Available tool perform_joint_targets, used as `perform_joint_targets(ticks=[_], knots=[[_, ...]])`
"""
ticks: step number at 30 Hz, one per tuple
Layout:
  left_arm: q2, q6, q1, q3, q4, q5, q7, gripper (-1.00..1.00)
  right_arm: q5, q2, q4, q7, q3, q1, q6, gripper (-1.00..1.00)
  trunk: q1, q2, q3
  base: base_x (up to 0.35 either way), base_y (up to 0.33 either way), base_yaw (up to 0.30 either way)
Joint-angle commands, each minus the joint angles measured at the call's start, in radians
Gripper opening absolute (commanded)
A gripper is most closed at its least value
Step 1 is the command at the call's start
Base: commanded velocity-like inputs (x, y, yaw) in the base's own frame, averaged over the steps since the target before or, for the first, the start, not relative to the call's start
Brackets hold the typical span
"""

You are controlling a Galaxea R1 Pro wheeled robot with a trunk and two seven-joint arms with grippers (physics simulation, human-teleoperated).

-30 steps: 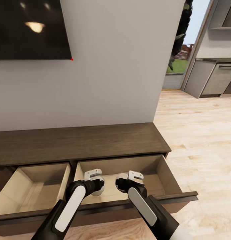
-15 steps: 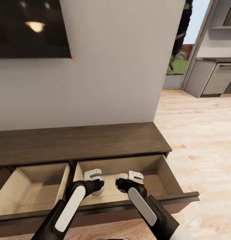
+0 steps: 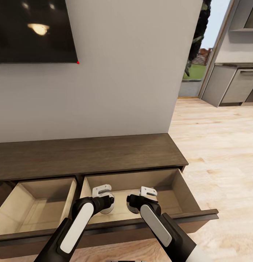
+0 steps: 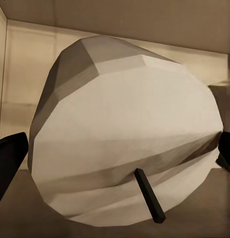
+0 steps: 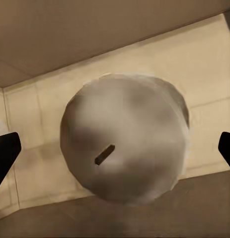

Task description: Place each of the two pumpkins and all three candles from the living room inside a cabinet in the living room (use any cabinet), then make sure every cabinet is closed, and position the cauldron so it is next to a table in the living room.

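Left gripper [image 3: 102, 191] and right gripper [image 3: 148, 191]: jaws apart, we judge | both in the cabinet [image 3: 86, 153] drawer [image 3: 185, 189] at our 6 o'clock | left candle [image 4: 124, 134] and right candle [image 5: 124, 139] lie inside, 12 o'clock off each gripper | left closer.

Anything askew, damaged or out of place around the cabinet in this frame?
Nothing damaged or spilled. Two drawers of the cabinet stand pulled out; a candle sits before the left gripper, another candle before the right gripper.
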Motion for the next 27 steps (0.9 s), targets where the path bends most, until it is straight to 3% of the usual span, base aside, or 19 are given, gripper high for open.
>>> perform_joint_targets(ticks=[1,6,7,17,27], knots=[[0.0,0.001,-0.001,-0.001,-0.001,0.01,0.011,-1.0,-0.006,0.0,-0.001,-0.008,0.001,-0.001,0.003,1.0,0.0,0.0,-0.001,0.0,0.0,0.0],[0.0,0.001,-0.001,0.0,-0.001,0.011,0.011,-1.0,-0.006,0.0,-0.001,-0.008,0.001,-0.001,0.002,1.0,0.0,0.0,-0.001,0.0,0.0,0.0],[0.0,0.001,-0.001,0.0,-0.001,0.012,0.011,1.0,-0.006,0.0,-0.001,-0.008,0.001,-0.001,0.002,1.0,0.0,0.0,-0.001,0.0,0.0,0.0],[0.001,-0.002,-0.001,0.01,-0.001,0.012,0.008,1.0,-0.006,0.0,-0.001,-0.008,0.001,-0.001,0.002,1.0,0.0,0.0,-0.001,0.0,0.0,0.0],[0.0,-0.001,-0.001,0.011,-0.002,0.013,0.009,1.0,-0.006,0.0,-0.001,-0.008,0.001,-0.001,0.002,1.0,-0.039,0.07,0.03,0.0,0.0,0.0]])
